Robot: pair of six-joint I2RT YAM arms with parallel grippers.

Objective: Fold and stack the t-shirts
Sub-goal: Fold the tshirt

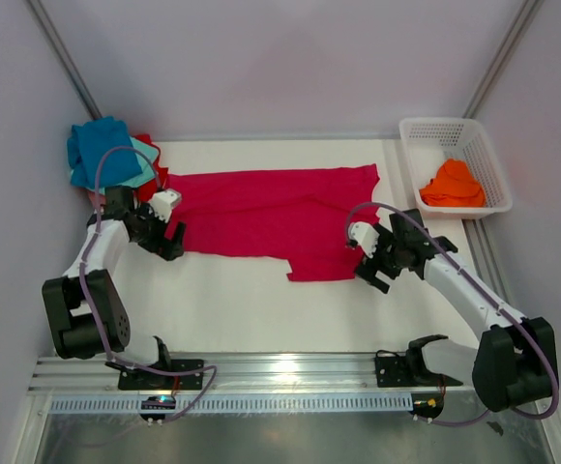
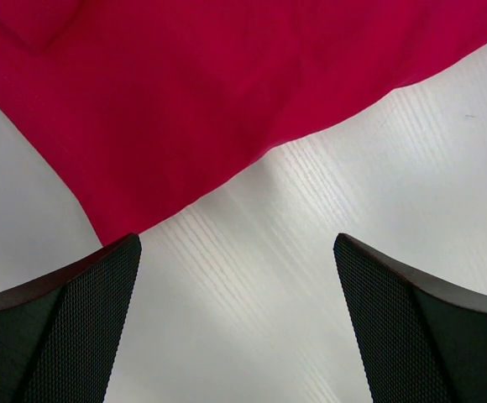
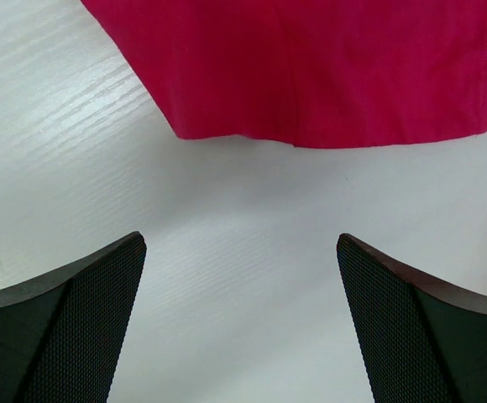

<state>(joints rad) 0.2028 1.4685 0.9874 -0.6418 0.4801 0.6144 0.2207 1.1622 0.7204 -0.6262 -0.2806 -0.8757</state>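
A large crimson t-shirt (image 1: 271, 208) lies spread flat across the back half of the white table (image 1: 242, 300), one sleeve reaching toward the front. Its near-left corner shows in the left wrist view as red cloth (image 2: 227, 92); its sleeve hem fills the top of the right wrist view (image 3: 327, 67). My left gripper (image 1: 172, 244) hovers open just off the shirt's left front corner, nothing between its fingers (image 2: 75, 327). My right gripper (image 1: 369, 274) stands open beside the sleeve's right edge, over bare table. A pile of blue (image 1: 102, 153), teal and red t-shirts sits at the back left. An orange t-shirt (image 1: 452, 184) lies in the basket.
The white lattice basket (image 1: 426, 130) stands at the back right, off the table's edge. Metal frame posts rise at both back corners. An aluminium rail (image 1: 280, 372) with both arm bases runs along the near edge.
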